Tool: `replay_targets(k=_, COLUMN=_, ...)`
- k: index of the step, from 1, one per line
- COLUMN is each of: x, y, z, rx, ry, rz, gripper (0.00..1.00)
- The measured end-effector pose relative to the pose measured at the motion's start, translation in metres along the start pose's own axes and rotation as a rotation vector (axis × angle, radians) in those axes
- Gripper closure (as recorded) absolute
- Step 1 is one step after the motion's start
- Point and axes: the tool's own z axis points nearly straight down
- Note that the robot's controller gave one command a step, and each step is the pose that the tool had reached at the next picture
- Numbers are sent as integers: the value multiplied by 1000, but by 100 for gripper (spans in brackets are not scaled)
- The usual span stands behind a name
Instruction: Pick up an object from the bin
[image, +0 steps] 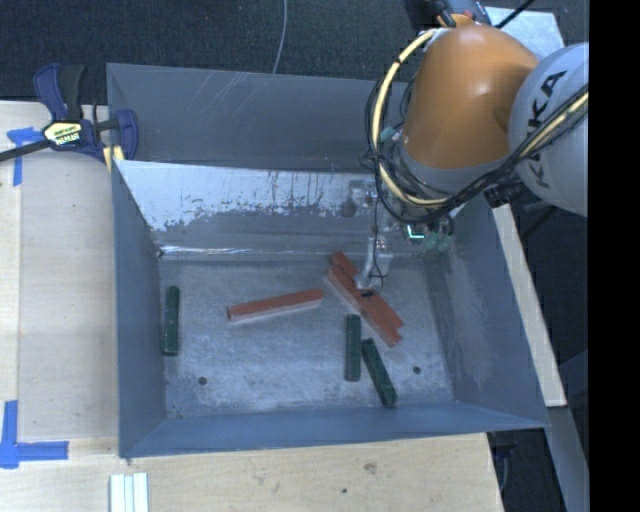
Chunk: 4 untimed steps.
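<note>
The gripper (371, 284) hangs low at the right of the bin (135, 300), its tip down at the far half of a slanted red bar (382, 320) that lies right of the middle of the floor; whether it is released or clenched on that bar cannot be told. A second red bar (275, 305) lies just left of it. A green bar (352, 352) and a tilted green bar (380, 375) lie close together on the near side, and a third green bar (171, 320) lies well apart at the left wall.
</note>
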Motion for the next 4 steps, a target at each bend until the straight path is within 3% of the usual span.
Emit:
replay_targets(k=1, x=-1, y=0, z=-5, rx=0, ry=-9, rz=1, gripper=0)
replay_targets(k=2, x=19, y=53, z=63, rx=-1, ry=-12, rz=13, gripper=0)
replay_targets(k=3, x=26, y=76, z=102, rx=-2, ry=-2, rz=15, gripper=0)
replay_targets(k=4, x=4, y=58, z=83, rx=0, ry=-8, rz=-35, gripper=0)
